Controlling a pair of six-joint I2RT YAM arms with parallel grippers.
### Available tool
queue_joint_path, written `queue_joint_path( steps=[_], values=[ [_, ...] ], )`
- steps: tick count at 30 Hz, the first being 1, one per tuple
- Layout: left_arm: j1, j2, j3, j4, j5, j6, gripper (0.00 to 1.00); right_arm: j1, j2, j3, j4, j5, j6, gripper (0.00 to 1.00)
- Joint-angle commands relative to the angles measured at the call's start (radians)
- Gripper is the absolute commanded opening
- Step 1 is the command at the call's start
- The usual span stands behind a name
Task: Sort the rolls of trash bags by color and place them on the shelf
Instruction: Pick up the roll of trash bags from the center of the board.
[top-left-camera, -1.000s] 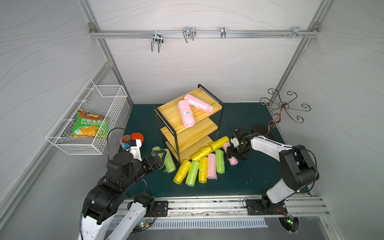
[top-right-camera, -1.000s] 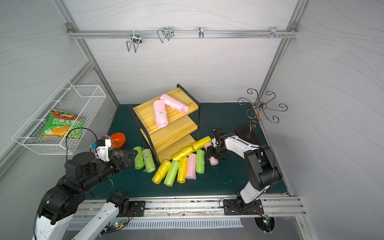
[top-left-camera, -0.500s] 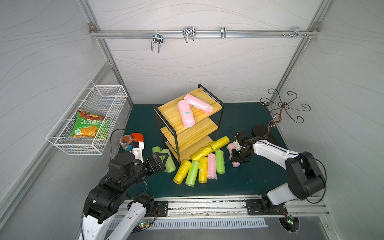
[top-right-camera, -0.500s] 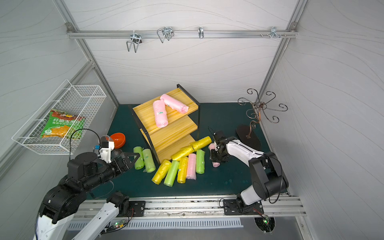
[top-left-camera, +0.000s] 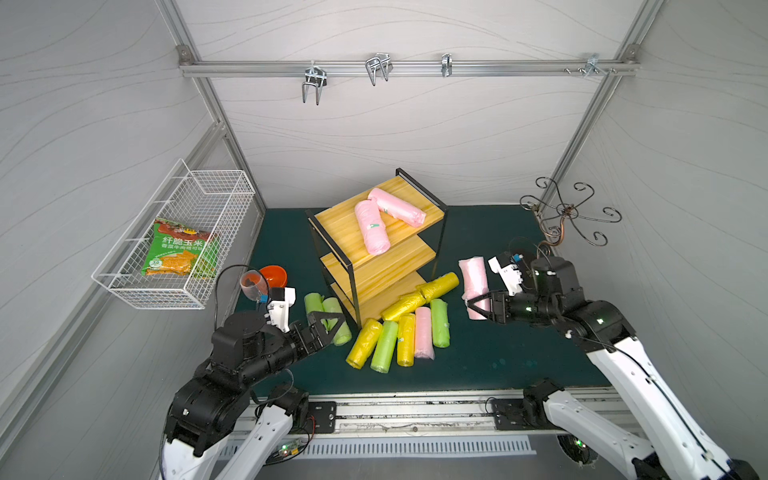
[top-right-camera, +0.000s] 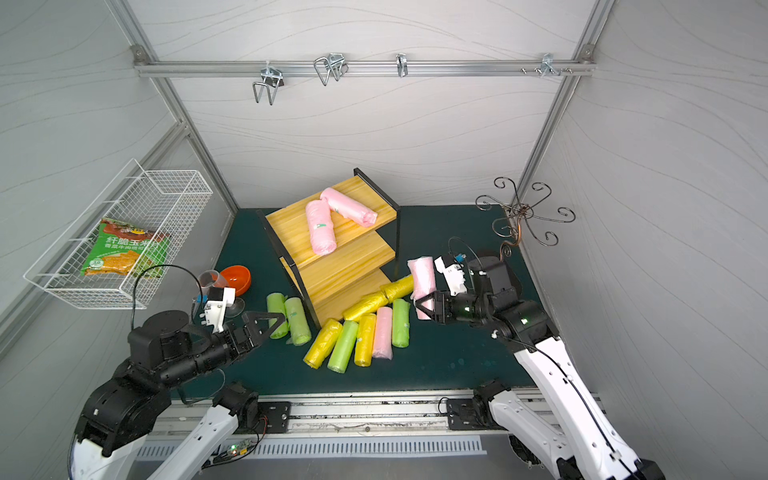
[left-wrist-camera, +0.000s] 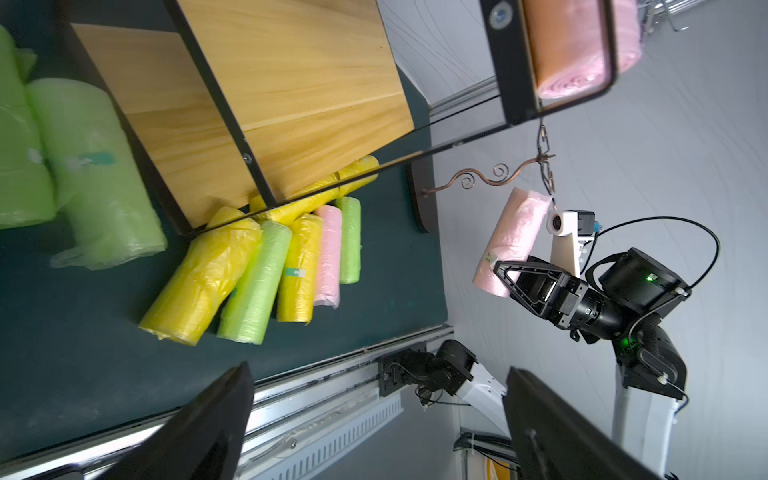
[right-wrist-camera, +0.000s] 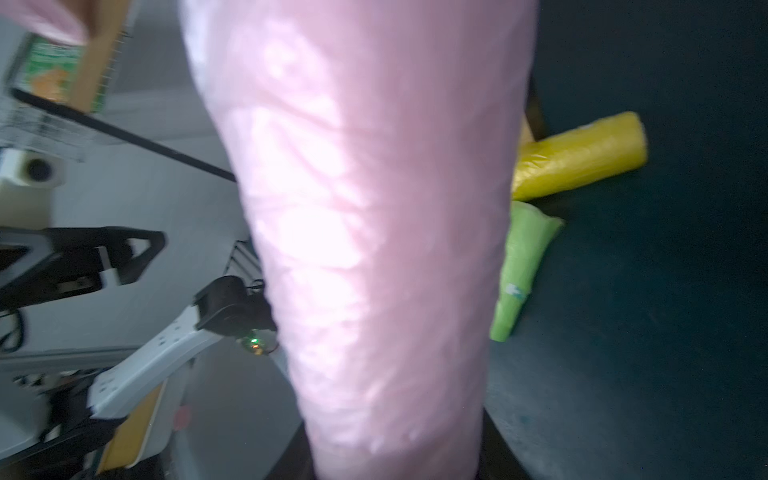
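Note:
The shelf (top-left-camera: 336, 220) stands mid-mat with two pink rolls (top-left-camera: 372, 228) crossed on its top board. To the shelf's right, my right gripper (top-left-camera: 478, 305) is shut on a third pink roll (top-left-camera: 473, 274), held clear of the mat; that roll (right-wrist-camera: 365, 228) fills the right wrist view. Several yellow, green and pink rolls (top-left-camera: 399, 332) lie side by side in front of the shelf. My left gripper (top-left-camera: 328, 322) hangs open over two lime green rolls (top-left-camera: 313, 301) left of the shelf, with nothing between its fingers (left-wrist-camera: 208, 424).
A white wire basket (top-left-camera: 124, 286) holding a snack packet hangs on the left wall. An orange bowl (top-left-camera: 274, 275) and a clear glass (top-left-camera: 251, 284) sit at the mat's left edge. A curled metal hook stand (top-left-camera: 569, 216) rises at the back right.
My right gripper has closed on the pink roll that lay on the mat and raised it. The left gripper stayed open and edged toward the green rolls.

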Motion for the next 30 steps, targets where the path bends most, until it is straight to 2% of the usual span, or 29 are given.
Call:
queue_joint_path(
  steps=[1, 4, 11, 14, 16, 17, 19, 21, 23, 25, 30],
  values=[
    [-0.001, 0.012, 0.045, 0.142, 0.082, -0.037, 0.99, 0.025, -0.014, 0.076, 0.032, -0.236, 0.058, 0.00],
    [-0.001, 0.050, 0.085, 0.155, 0.104, -0.034, 0.99, 0.064, -0.004, 0.118, 0.078, -0.286, 0.108, 0.00],
    [-0.004, 0.151, 0.151, 0.137, 0.129, 0.008, 0.99, 0.159, 0.032, 0.155, 0.190, -0.264, 0.183, 0.00],
    [-0.048, 0.226, 0.217, 0.114, 0.066, 0.059, 0.99, 0.163, 0.058, 0.182, 0.188, -0.254, 0.172, 0.00],
    [-0.134, 0.295, 0.294, 0.093, -0.024, 0.116, 0.99, 0.163, 0.080, 0.206, 0.183, -0.253, 0.167, 0.00],
    [-0.212, 0.338, 0.332, 0.094, -0.089, 0.143, 0.99, 0.162, 0.092, 0.221, 0.184, -0.258, 0.164, 0.00],
    [-0.407, 0.423, 0.403, 0.110, -0.239, 0.195, 0.99, 0.167, 0.113, 0.246, 0.195, -0.268, 0.167, 0.00],
    [-0.649, 0.521, 0.475, 0.126, -0.428, 0.266, 0.99, 0.173, 0.131, 0.277, 0.201, -0.278, 0.163, 0.00],
    [-0.797, 0.606, 0.535, 0.134, -0.534, 0.320, 0.99, 0.174, 0.140, 0.306, 0.195, -0.277, 0.161, 0.00],
    [-0.855, 0.656, 0.556, 0.169, -0.559, 0.328, 0.99, 0.176, 0.145, 0.329, 0.191, -0.283, 0.158, 0.00],
    [-0.871, 0.626, 0.468, 0.335, -0.538, 0.293, 0.99, 0.176, 0.131, 0.349, 0.224, -0.312, 0.190, 0.00]
  ],
)
